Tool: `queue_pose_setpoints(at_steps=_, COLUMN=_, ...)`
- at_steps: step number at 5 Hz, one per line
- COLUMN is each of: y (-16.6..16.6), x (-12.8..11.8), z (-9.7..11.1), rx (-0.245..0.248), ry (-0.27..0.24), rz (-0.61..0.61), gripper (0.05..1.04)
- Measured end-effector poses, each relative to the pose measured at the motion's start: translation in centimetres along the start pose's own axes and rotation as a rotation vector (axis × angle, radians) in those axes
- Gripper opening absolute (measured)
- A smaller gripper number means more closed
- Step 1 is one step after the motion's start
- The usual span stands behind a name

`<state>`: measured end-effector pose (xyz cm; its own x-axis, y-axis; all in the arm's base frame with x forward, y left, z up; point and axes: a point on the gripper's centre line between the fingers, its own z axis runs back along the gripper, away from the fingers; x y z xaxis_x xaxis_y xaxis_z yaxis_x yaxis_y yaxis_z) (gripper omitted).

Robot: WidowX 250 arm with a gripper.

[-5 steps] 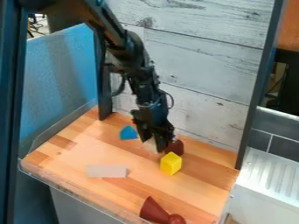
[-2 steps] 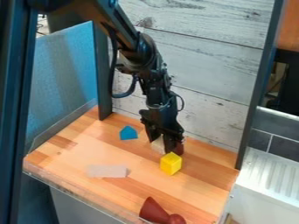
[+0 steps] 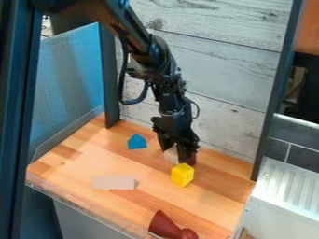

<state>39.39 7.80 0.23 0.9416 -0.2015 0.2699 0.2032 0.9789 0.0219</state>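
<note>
Lying left of a bright yellow faceted block [image 3: 183, 175] is a flat, pale rectangular piece [image 3: 113, 182]; a blue angular block [image 3: 137, 142] sits behind-left, a dark-red cone-shaped piece [image 3: 164, 225] in front. Just behind the yellow block, the black two-finger gripper [image 3: 174, 157] appears to pinch a small beige block [image 3: 169, 154], near a dark-red block [image 3: 192, 158]. Any forward drift could topple the close-set yellow block; an off-centre grip could drop the beige one.
</note>
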Motion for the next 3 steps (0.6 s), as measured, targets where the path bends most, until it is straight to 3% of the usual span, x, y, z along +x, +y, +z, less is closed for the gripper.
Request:
queue_pose_setpoints(at_steps=2, y=-0.6, x=-0.2, z=-1.2, rx=0.021, ry=0.008, rz=-0.018, gripper=0.567)
queue_pose_setpoints(at_steps=3, y=-1.0, x=-0.3, z=-2.0, rx=0.028, ry=0.015, rz=-0.025, gripper=0.678)
